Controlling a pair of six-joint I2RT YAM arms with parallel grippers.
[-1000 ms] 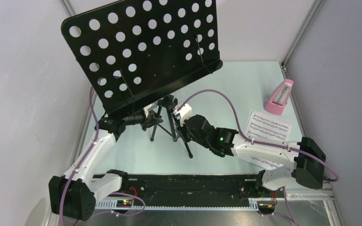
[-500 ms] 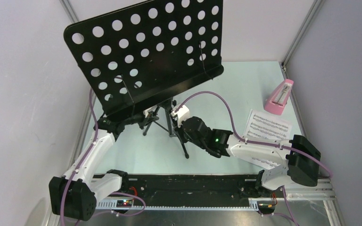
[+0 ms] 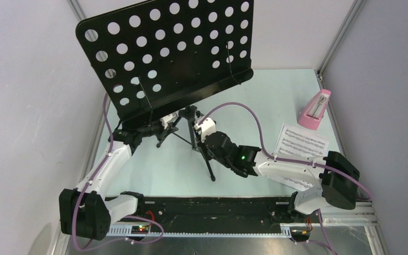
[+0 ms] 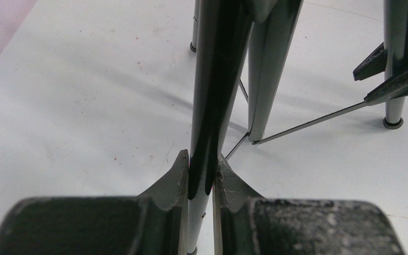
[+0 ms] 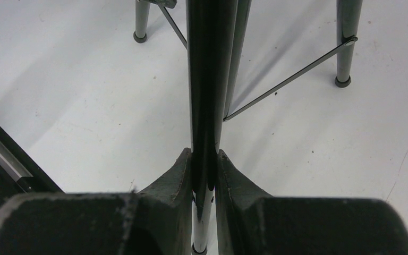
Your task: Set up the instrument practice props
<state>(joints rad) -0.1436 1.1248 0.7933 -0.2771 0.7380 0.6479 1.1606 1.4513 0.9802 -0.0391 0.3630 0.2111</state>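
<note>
The black music stand (image 3: 170,58), with its hole-punched desk tilted toward the camera, stands on its tripod legs (image 3: 204,159) at mid table. My left gripper (image 3: 166,125) is shut on a tripod leg (image 4: 212,95) from the left. My right gripper (image 3: 197,130) is shut on another leg (image 5: 208,90) from the right. The leg feet rest on the white table in both wrist views. The white sheet-music page (image 3: 302,142) lies flat at the right, partly under my right arm. The pink metronome (image 3: 314,110) stands behind it, near the right wall.
Walls close in the table on the left, back and right. A black rail with the arm bases (image 3: 212,210) runs along the near edge. A purple cable (image 3: 244,109) arcs over the table by the stand.
The stand has shifted a little right and away, its desk swinging more upright. Both grippers kept their hold on the legs; the left arm stretched out further.
</note>
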